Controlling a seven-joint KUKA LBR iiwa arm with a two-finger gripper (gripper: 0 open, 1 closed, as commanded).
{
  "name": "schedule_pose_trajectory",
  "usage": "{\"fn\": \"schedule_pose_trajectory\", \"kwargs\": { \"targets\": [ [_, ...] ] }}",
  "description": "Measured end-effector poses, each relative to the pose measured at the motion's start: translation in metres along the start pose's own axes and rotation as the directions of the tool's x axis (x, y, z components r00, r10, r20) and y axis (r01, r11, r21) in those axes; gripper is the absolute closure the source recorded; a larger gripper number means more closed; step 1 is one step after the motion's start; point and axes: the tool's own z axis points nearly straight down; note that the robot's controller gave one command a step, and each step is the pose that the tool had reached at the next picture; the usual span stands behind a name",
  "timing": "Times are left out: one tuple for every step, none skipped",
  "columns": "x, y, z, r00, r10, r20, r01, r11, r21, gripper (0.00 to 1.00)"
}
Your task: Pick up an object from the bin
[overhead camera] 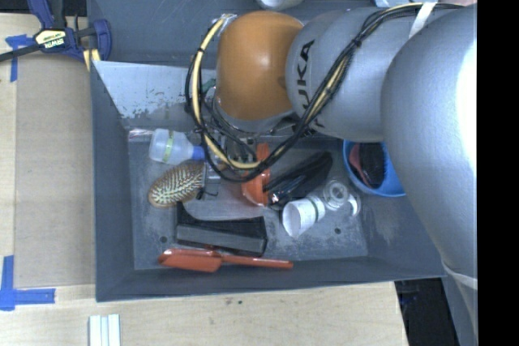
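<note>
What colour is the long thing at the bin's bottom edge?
Orange. The long tool shows best in the camera view.

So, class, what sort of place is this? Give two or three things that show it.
Probably a robotics lab set up for grasping trials: a KUKA arm reaches into a grey metal bin of mixed household things, among them a hairbrush and a small white bottle.

Position: we looked down on the bin (109, 198) from above, somewhat sideways.
Nearness: we saw it closely.
</note>
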Motion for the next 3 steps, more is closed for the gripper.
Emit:
{"fn": "schedule_pose_trajectory", "kwargs": {
  "targets": [
    [-0.002,-0.001,-0.005,1.0,0.004,0.008,-0.004,1.0,-0.001,0.0],
    [0.034,-0.007,0.058,1.0,-0.008,0.022,0.008,1.0,-0.005,0.0],
    [0.048,-0.021,0.055,0.99,0.129,0.051,-0.128,0.992,-0.02,0.0]
  ]
}}
